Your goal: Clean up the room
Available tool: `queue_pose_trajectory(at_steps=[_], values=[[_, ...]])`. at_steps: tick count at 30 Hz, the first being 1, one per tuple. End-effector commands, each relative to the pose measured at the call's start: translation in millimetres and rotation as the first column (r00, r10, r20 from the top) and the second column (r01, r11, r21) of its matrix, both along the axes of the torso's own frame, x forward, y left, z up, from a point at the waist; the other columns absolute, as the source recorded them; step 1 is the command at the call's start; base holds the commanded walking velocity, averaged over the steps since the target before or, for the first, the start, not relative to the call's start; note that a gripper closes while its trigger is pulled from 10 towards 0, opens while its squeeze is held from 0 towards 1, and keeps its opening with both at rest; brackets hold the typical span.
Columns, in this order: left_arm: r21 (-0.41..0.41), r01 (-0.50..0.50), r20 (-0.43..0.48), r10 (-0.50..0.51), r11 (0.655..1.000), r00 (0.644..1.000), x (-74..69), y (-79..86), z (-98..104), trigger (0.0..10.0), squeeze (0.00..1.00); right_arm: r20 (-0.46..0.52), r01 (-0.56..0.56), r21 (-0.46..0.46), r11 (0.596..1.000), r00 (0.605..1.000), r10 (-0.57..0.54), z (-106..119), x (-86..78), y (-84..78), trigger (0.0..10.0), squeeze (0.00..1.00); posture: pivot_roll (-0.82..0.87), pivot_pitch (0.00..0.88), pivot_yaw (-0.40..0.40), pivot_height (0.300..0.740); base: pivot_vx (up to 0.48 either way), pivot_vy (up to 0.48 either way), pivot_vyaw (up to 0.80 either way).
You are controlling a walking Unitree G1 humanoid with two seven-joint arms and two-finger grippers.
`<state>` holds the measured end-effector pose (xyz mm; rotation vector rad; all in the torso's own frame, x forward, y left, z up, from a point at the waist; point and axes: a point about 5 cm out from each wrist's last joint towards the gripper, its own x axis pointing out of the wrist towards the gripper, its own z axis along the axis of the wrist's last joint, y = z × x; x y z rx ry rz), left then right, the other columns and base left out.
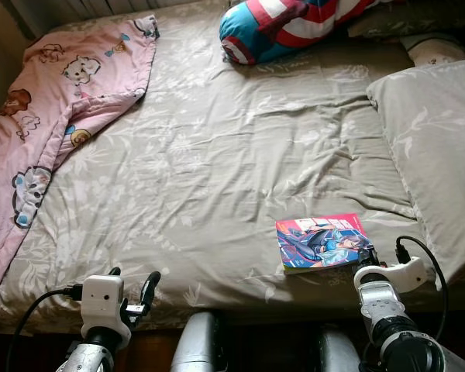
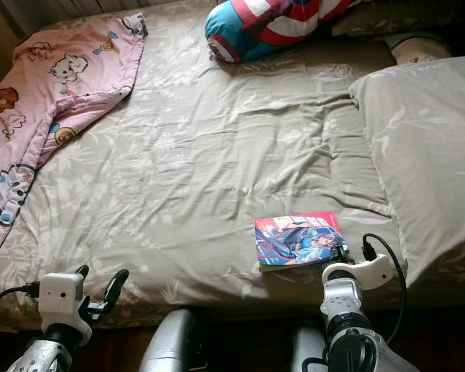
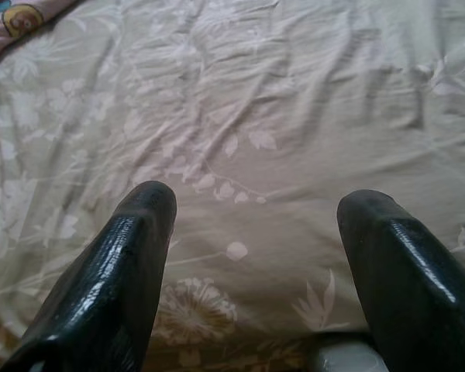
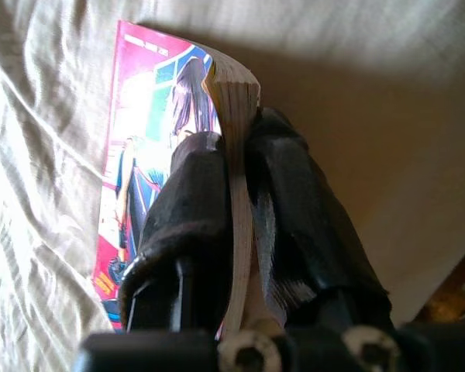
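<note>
A thick comic book [image 1: 322, 242] with a pink and blue cover lies on the beige floral bedsheet [image 1: 217, 170] near the bed's front edge, right of centre. My right gripper [image 1: 370, 257] is shut on the book's near right corner; in the right wrist view the black fingers [image 4: 194, 209] clamp the page edges [image 4: 236, 194]. My left gripper [image 1: 133, 285] hovers open over the front edge of the bed at the left, with bare sheet [image 3: 248, 155] between its fingers [image 3: 116, 271].
A pink cartoon-print blanket [image 1: 54, 101] drapes over the bed's left side. A red, white and blue shield-pattern cushion [image 1: 287, 27] lies at the head. A large beige pillow [image 1: 438, 147] sits at the right, close beside the book.
</note>
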<state>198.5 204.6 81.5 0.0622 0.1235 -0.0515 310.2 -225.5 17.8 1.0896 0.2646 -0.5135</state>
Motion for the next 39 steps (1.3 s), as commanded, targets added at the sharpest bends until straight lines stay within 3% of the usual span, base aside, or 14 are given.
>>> queue_pose_trajectory(at_steps=[1, 11, 12, 13, 20, 21, 23, 24, 27, 28, 29, 30, 39], values=[[0.016, -0.008, -0.039, 0.009, 1.0, 0.999, -4.7, 4.3, -4, 10.0, 0.0, -0.049, 0.002, 0.002, 1.0, 0.999, -0.002, -11, -9.8, 1.4, 10.0, 0.0, 0.11, 0.282, 0.147, 0.651, 0.0, 0.0, 0.0], [0.022, -0.011, -0.05, 0.012, 1.0, 0.999, -6.4, 5.5, -6, 10.0, 0.0, -0.059, 0.002, -0.001, 1.0, 0.998, -0.002, -13, -11.4, 1.0, 10.0, 0.0, 0.11, 0.282, 0.145, 0.651, 0.0, 0.0, 0.0], [0.029, -0.004, -0.051, 0.005, 1.0, 0.999, -6.5, 4.8, -6, 10.0, 0.0, -0.059, 0.003, 0.0, 1.0, 0.998, -0.003, -13, -11.7, 0.8, 10.0, 0.15, 0.11, 0.283, 0.145, 0.651, 0.0, 0.0, 0.0], [0.03, -0.003, -0.052, 0.005, 1.0, 0.999, -6.7, 4.9, -6, 10.0, 0.0, -0.059, 0.004, 0.002, 1.0, 0.998, -0.004, -13, -12.0, 0.8, 10.0, 0.42, 0.11, 0.283, 0.145, 0.651, 0.0, 0.0, 0.0], [0.032, -0.001, -0.055, 0.002, 0.999, 0.999, -6.7, 5.3, -7, 10.0, 0.0, -0.075, 0.007, 0.005, 1.0, 0.997, -0.007, -17, -15.0, 1.7, 10.0, 0.4, 0.1, 0.282, 0.144, 0.651, 0.0, 0.0, 0.0], [0.031, -0.001, -0.055, 0.003, 1.0, 0.998, -6.5, 5.0, -7, 10.0, 0.0, -0.079, 0.012, 0.009, 1.0, 0.997, -0.011, -18, -16.5, 2.0, 10.0, 0.49, 0.1, 0.281, 0.144, 0.651, 0.0, 0.0, 0.0], [0.031, -0.002, -0.055, 0.003, 1.0, 0.998, -6.4, 4.9, -8, 10.0, 0.0, -0.08, 0.013, 0.01, 1.0, 0.997, -0.012, -19, -17.1, 2.2, 10.0, 0.49, 0.1, 0.281, 0.144, 0.651, 0.0, 0.0, 0.0], [0.031, -0.002, -0.054, 0.003, 1.0, 0.999, -6.1, 4.7, -8, 10.0, 0.0, -0.086, 0.015, 0.009, 1.0, 0.996, -0.014, -20, -18.1, 2.1, 10.0, 1.0, 0.1, 0.28, 0.144, 0.651, 0.0, 0.0, 0.0], [0.031, -0.003, -0.053, 0.004, 1.0, 0.999, -5.3, 4.6, -8, 10.0, 0.0, -0.102, 0.016, 0.006, 1.0, 0.995, -0.016, -23, -20.9, 2.6, 10.0, 1.0, 0.1, 0.277, 0.143, 0.651, 0.0, 0.0, 0.0], [0.03, -0.002, -0.052, 0.004, 1.0, 0.999, -5.0, 4.4, -8, 10.0, 0.0, -0.116, 0.025, 0.006, 1.0, 0.993, -0.024, -24, -22.8, 2.1, 10.0, 0.15, 0.1, 0.277, 0.143, 0.651, 0.0, 0.0, 0.0], [0.03, -0.002, -0.052, 0.004, 1.0, 0.999, -5.0, 4.4, -8, 10.0, 0.0, -0.116, 0.025, 0.006, 1.0, 0.993, -0.024, -24, -22.8, 2.1, 10.0, 0.15, 0.1, 0.277, 0.143, 0.651, 0.0, 0.0, 0.0], [0.03, -0.002, -0.051, 0.004, 1.0, 0.999, -4.2, 4.2, -9, 10.0, 0.0, -0.125, 0.033, 0.006, 0.999, 0.992, -0.032, -25, -24.1, 1.1, 10.0, 0.0, 0.1, 0.276, 0.143, 0.651, 0.0, 0.0, 0.0], [0.027, -0.001, -0.054, 0.002, 1.0, 0.999, -2.6, 3.6, -11, 10.0, 0.0, -0.135, 0.046, 0.0, 0.999, 0.99, -0.045, -27, -26.2, -0.7, 10.0, 0.0, 0.09, 0.271, 0.141, 0.651, 0.0, 0.0, 0.0]])
